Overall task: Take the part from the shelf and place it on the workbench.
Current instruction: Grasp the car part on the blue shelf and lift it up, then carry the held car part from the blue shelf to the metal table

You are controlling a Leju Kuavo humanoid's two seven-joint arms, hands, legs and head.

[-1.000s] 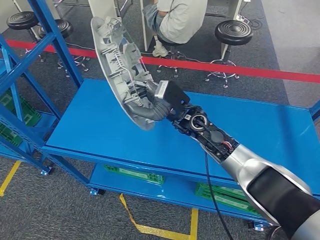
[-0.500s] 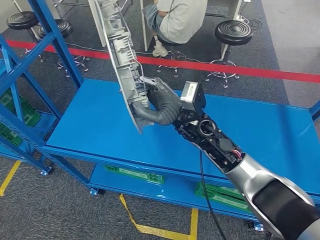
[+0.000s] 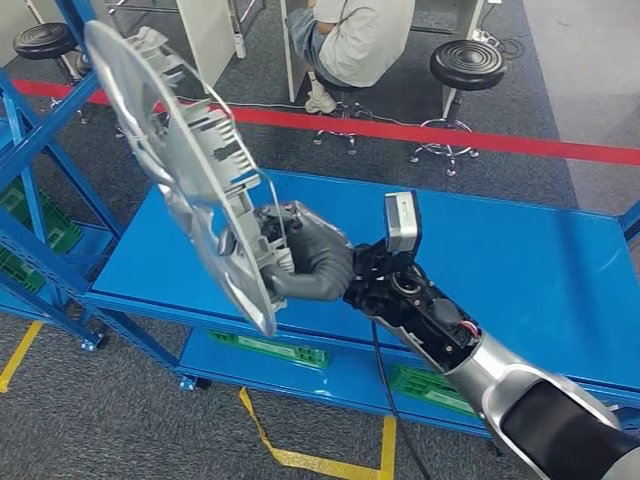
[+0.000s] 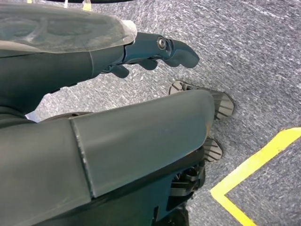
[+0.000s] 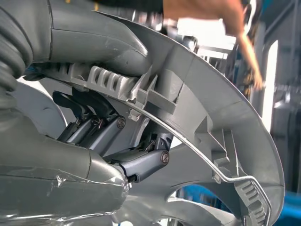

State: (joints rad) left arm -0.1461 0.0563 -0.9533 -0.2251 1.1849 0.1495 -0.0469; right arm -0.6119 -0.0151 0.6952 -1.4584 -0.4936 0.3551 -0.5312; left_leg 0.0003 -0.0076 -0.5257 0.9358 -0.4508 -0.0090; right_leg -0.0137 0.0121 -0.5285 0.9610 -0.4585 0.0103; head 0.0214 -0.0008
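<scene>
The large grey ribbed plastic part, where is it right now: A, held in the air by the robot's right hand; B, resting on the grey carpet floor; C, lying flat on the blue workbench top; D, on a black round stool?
A: the right hand grips the large grey ribbed plastic part, which is tilted in the air above the blue workbench.

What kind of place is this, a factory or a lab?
Probably a factory-style test floor: blue steel shelving, a blue workbench, yellow floor tape and a red line, while the right hand grips a grey moulded part.
</scene>
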